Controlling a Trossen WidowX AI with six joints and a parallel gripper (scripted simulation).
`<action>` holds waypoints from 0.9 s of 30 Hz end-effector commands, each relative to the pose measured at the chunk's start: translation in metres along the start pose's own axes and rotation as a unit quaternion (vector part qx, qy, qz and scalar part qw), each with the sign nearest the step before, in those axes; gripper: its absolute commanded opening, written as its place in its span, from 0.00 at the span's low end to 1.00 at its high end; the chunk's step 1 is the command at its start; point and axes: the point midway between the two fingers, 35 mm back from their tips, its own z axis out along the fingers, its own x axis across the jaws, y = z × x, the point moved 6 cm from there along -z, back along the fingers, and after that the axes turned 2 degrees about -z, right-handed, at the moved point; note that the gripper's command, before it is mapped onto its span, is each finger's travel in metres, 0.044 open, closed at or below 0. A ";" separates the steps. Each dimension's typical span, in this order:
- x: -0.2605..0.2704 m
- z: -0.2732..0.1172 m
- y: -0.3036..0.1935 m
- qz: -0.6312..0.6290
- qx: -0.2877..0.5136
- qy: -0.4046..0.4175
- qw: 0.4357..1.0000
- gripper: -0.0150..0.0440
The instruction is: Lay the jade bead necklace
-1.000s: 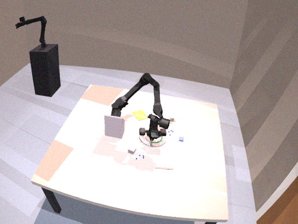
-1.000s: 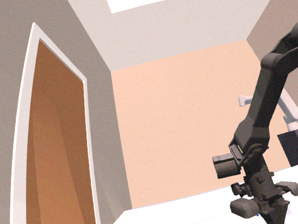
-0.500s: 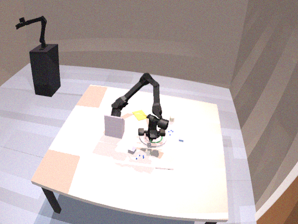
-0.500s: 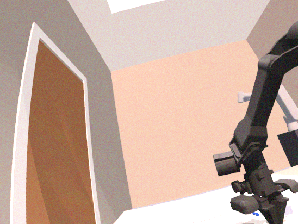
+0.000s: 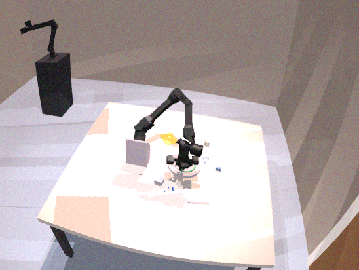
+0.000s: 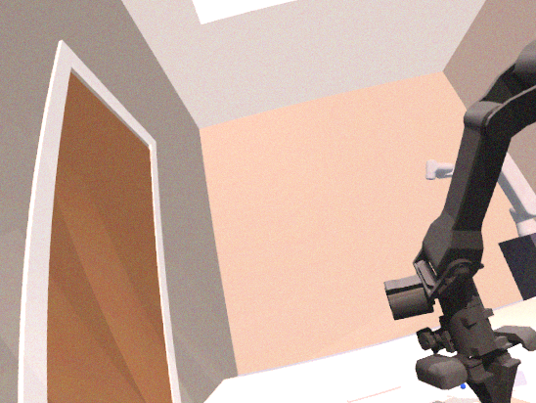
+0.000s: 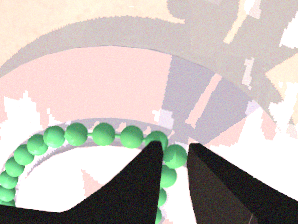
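The jade bead necklace (image 5: 188, 171) (image 7: 104, 134), green beads on a cord, curves over the pale round bead board (image 7: 115, 85). In the wrist view its far and left beads run along the board's inner ring; whether they sit down in the groove I cannot tell. My gripper (image 5: 182, 168) (image 7: 173, 152) is low over the board, its fingers nearly closed with one bead between the tips. Nearer beads run down behind the left finger, which hides part of the loop. In the exterior view the fingertips run out of the frame.
An upright grey panel (image 5: 137, 153) stands left of the board. A yellow piece (image 5: 168, 138) lies behind it. A grey block (image 5: 159, 181), a blue block (image 5: 218, 169), a pale block (image 5: 207, 143), a thin strip (image 5: 198, 202) and small blue dots (image 5: 206, 159) are around the board.
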 end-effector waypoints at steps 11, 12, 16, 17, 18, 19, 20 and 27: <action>-0.001 -0.003 -0.001 0.002 0.001 -0.002 1.000 0.92; -0.002 -0.004 -0.001 0.003 0.001 -0.003 1.000 0.97; -0.001 -0.005 0.000 0.003 0.001 -0.003 1.000 1.00; -0.001 -0.005 0.000 0.003 0.001 -0.003 1.000 1.00; -0.001 -0.005 0.000 0.003 0.001 -0.003 1.000 1.00; -0.001 -0.005 0.000 0.003 0.001 -0.003 1.000 1.00; -0.001 -0.005 0.000 0.003 0.001 -0.003 1.000 1.00; -0.001 -0.005 0.000 0.003 0.001 -0.003 1.000 1.00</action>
